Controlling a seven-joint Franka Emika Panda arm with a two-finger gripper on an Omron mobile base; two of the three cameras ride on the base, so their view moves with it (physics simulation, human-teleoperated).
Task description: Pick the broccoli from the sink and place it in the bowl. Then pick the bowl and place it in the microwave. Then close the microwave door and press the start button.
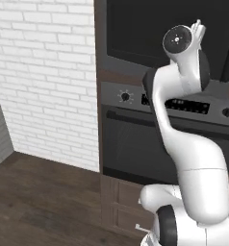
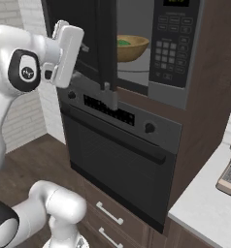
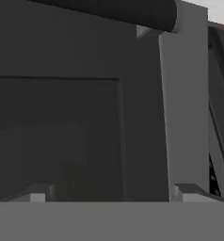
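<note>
Beside a white brick wall, the microwave (image 2: 158,46) holds the wooden bowl (image 2: 132,47) with broccoli (image 2: 123,42) – half hidden behind the ajar microwave door (image 2: 100,41) – gripper (image 3: 113,194) spread wide, empty, close against the door.

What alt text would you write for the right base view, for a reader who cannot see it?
The wooden bowl holding the green broccoli sits inside the microwave, whose door stands partly open. The white robot arm reaches toward the door from the left, above the oven.
</note>
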